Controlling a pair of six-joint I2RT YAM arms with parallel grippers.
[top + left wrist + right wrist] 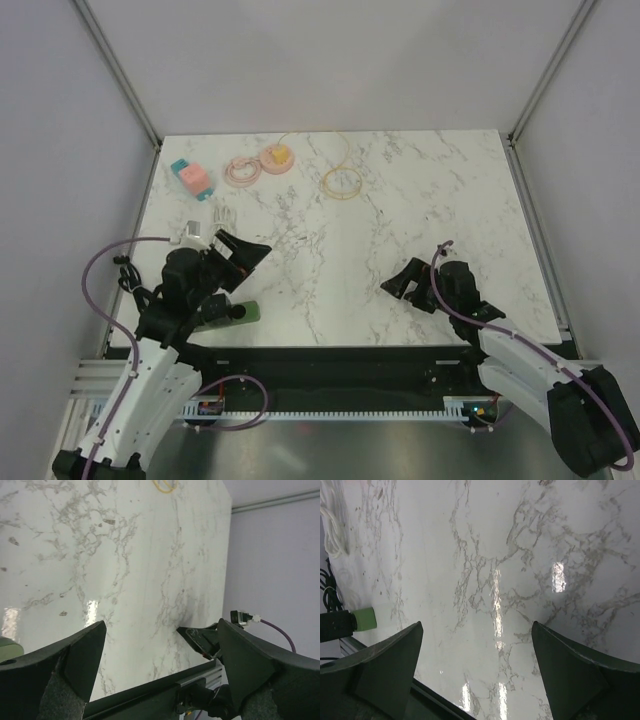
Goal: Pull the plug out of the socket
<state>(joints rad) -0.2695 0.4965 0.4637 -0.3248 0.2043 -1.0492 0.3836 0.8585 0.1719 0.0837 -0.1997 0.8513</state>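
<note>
A pink block with teal ends (pixel 190 178), which looks like the socket with its plug, lies at the table's back left. A coiled white cable (pixel 226 214) lies just behind my left gripper; the cable also shows in the right wrist view (pixel 332 527). My left gripper (pixel 250 262) is open and empty, raised over the table's front left (pixel 161 625). My right gripper (pixel 398 290) is open and empty over the front right (pixel 477 626). Neither touches any object.
A pink cable coil (pixel 243 170) with a yellow piece (pixel 277 156) and a yellow cable ring (pixel 342 182) lie at the back centre. A green cylinder beside the left arm (pixel 238 312) sits near the front edge. Grey walls enclose the marble table (pixel 420 200).
</note>
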